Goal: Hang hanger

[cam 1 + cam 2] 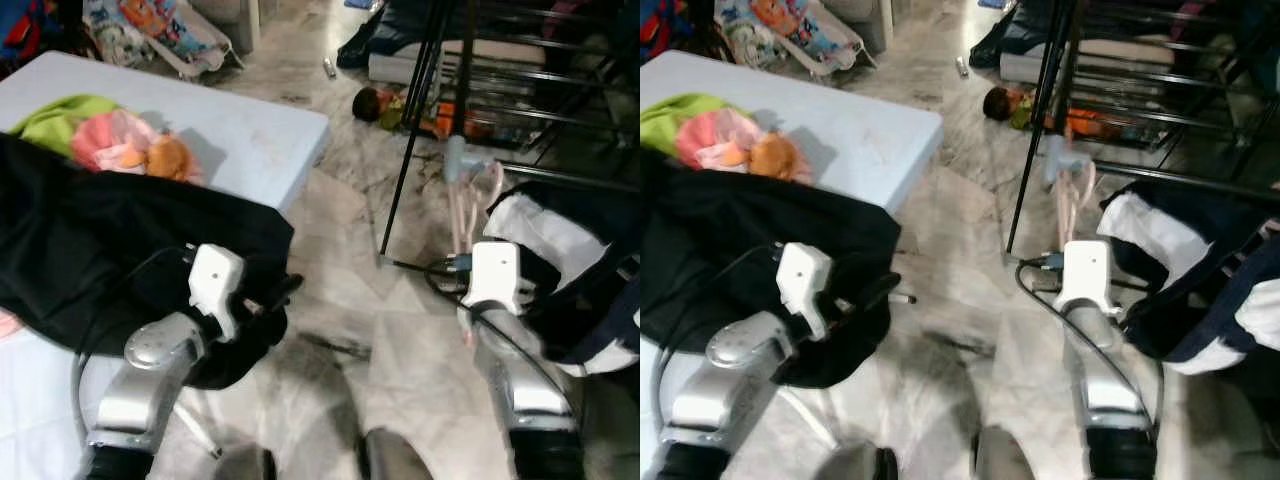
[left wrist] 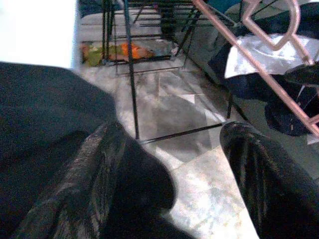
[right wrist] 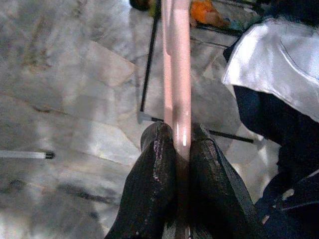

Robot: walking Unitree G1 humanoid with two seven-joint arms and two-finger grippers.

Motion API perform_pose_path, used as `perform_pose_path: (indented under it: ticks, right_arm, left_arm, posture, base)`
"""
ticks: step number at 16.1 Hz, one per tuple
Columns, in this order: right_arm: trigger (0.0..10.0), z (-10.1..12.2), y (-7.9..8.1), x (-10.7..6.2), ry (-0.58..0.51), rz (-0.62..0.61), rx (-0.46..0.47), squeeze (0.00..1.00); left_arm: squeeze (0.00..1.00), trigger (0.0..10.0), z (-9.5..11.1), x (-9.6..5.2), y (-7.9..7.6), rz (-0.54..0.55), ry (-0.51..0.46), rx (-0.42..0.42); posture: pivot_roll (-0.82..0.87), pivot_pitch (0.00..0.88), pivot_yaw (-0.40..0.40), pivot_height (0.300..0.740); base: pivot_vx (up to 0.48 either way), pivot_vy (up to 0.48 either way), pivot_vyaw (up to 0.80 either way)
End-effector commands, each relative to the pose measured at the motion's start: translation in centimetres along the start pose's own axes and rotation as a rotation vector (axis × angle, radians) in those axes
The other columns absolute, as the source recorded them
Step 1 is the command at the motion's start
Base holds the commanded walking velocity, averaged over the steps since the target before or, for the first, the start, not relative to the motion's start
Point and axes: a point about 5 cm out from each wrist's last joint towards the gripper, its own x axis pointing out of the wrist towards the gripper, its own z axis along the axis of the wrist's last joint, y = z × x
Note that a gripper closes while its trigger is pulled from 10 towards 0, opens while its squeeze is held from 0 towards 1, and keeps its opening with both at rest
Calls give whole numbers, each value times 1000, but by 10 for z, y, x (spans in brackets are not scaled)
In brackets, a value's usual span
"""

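Observation:
A pink plastic hanger (image 1: 468, 205) stands upright in front of me, low by the leg of a black clothes rack (image 1: 412, 110). My right gripper (image 3: 177, 145) is shut on the hanger's thin bar (image 3: 176, 74), with both fingers pressed against it. My left gripper (image 2: 174, 164) is open, its fingers (image 1: 280, 290) spread wide at the edge of a black garment (image 1: 100, 250) that lies on the table. A fold of that black cloth bulges beside one finger (image 2: 94, 174). The hanger (image 2: 259, 64) also crosses the left wrist view.
The light blue table (image 1: 255, 140) on my left holds a green and pink plush bundle (image 1: 120, 140). White and navy clothes (image 1: 560, 250) hang at the right. Toys (image 1: 385, 105) lie on the marble floor (image 1: 340, 230) under the rack.

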Motion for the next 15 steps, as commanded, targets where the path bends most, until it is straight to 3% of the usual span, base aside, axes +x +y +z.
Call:
perform_pose_path:
  ticks: [1,7,11,15]
  right_arm:
    - [10000,0,3,3,10,-11,6,0]
    - [10000,35,15,44,9,3,20,0]
    - [10000,48,10,67,71,-30,64,0]
    - [10000,21,13,71,249,-4,161,0]
  left_arm:
    - [0,10000,2,-3,1,-1,6,17]
    - [0,10000,1,-6,-1,-1,14,17]
    - [0,10000,2,-9,-2,-2,18,19]
    - [0,10000,1,-13,-2,2,28,21]
  posture:
    - [-68,129,8,740]
    - [-50,140,6,740]
    - [-36,151,-1,740]
    - [-26,152,-6,740]
  base:
    - [0,0,0]
    - [0,0,0]
    - [0,0,0]
    - [0,0,0]
